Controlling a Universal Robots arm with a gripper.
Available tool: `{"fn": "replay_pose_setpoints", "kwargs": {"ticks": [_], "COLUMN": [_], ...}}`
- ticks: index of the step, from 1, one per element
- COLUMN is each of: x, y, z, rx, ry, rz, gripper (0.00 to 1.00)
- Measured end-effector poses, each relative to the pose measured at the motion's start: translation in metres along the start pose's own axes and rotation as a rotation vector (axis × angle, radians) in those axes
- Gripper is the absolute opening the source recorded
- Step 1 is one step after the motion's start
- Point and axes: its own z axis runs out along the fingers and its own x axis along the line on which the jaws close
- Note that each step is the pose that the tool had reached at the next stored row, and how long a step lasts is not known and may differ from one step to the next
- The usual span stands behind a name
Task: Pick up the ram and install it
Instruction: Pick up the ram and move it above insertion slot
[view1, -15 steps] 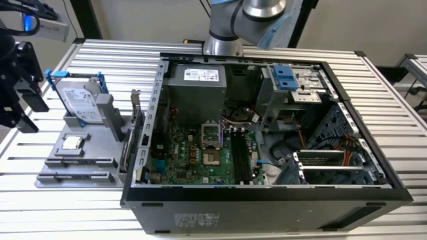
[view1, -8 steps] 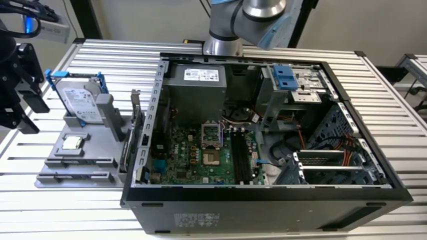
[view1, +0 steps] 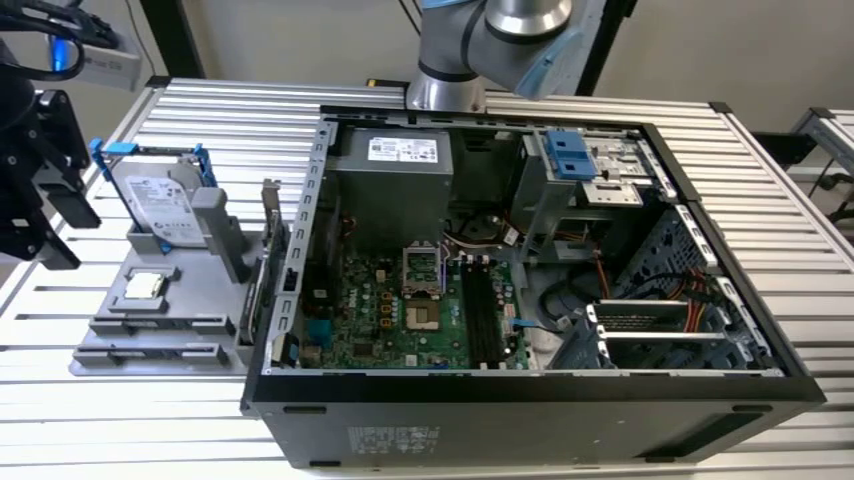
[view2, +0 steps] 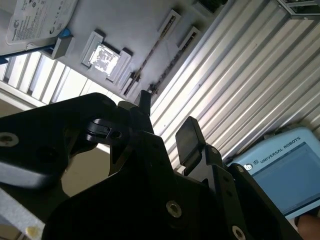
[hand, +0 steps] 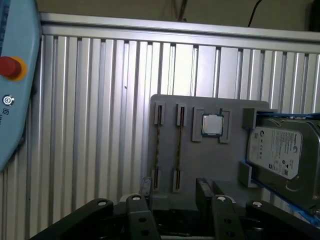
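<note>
Your black fingers (hand: 202, 189) stand apart, empty; the thin dark ram stick (hand: 178, 146) lies ahead on its grey tray (hand: 210, 160), length running away from them

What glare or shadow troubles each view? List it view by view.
Second wrist view: the processor chip glares white, and the open gripper is a dark, backlit silhouette. First wrist view: even light on the grey tray, with the gripper in shadow. Exterior view: the computer case is dim inside toward the exterior view's right.

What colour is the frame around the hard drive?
The frame is blue, clearest in the exterior view.
</note>
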Motion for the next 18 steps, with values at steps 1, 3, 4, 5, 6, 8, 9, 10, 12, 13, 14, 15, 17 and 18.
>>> {"fn": "replay_pose_setpoints", "kwargs": {"ticks": [1,3,4,5,6,8,9,10,12,13,14,15,17,18], "x": [0.0,0.0,0.0,0.0001,0.0001,0.0001,0.0001,0.0001,0.0001,0.0001,0.0001,0.0001,0.0002,0.0002], "y": [0.0,0.0,0.0,0.0,0.0,0.0,0.0,0.0,0.0,0.0,0.0,0.0,0.0,0.0], "z": [0.0003,0.0009,0.0012,0.0015,0.0018,0.0024,0.0027,0.003,0.0036,0.0038,0.0041,0.0045,0.005,0.0054], "rx": [0.0,0.0,0.0,0.0,0.0,0.0,0.0,0.0001,0.0,0.0,-0.0001,0.0,0.0,0.0], "ry": [0.0,0.0,0.0,0.0,0.0,0.0,0.0,-0.0001,-0.0001,0.0,0.0,0.0,0.0,0.0], "rz": [0.0,0.0,0.0,0.0,0.0,0.0,0.0,0.0,0.0,0.0,0.0,0.0,0.0,0.0], "gripper": [1.0,1.0,1.0,1.0,1.0,1.0,1.0,1.0,1.0,1.0,1.0,1.0,1.0,1.0]}}
